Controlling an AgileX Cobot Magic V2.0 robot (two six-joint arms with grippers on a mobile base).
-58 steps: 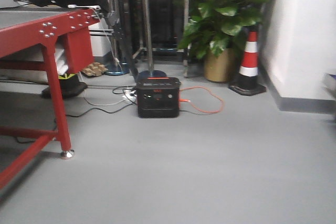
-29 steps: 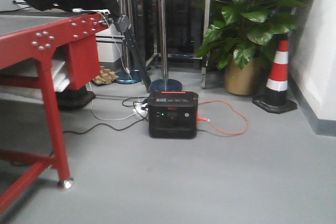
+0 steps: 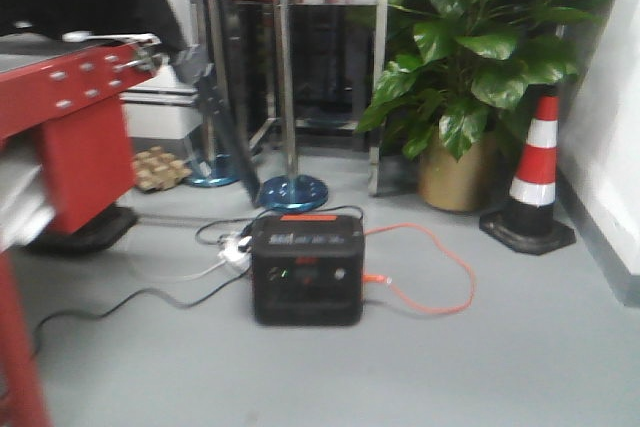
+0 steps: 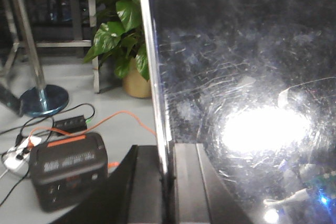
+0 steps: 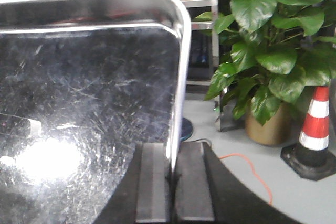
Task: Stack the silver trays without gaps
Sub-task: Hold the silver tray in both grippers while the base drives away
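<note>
Floor: plain grey floor (image 3: 500,367), running to a white wall on the right.
Room: a black power station (image 3: 306,269) stands on the floor with an orange cable (image 3: 440,272) looping off its side. Behind it are a potted plant (image 3: 480,47), a traffic cone (image 3: 537,172) and a stanchion post (image 3: 287,97) on a blue base.
Left gripper (image 4: 167,163): my jaws are clenched on the thin rim of a silver tray (image 4: 241,66), one pad on each side of it.
Right gripper (image 5: 171,169): clamped the same way on a silver tray rim (image 5: 181,77), just below a rounded corner.
Tray position: up in the air in my grip, its scratched, glaring face filling each wrist view.
Front view only: a red table frame (image 3: 70,127) at the left, blurred.
Wrist views only: the tray and my pads.
Hard to tell: whether both grips are on one tray or two; most of the tray runs out of each picture.
</note>
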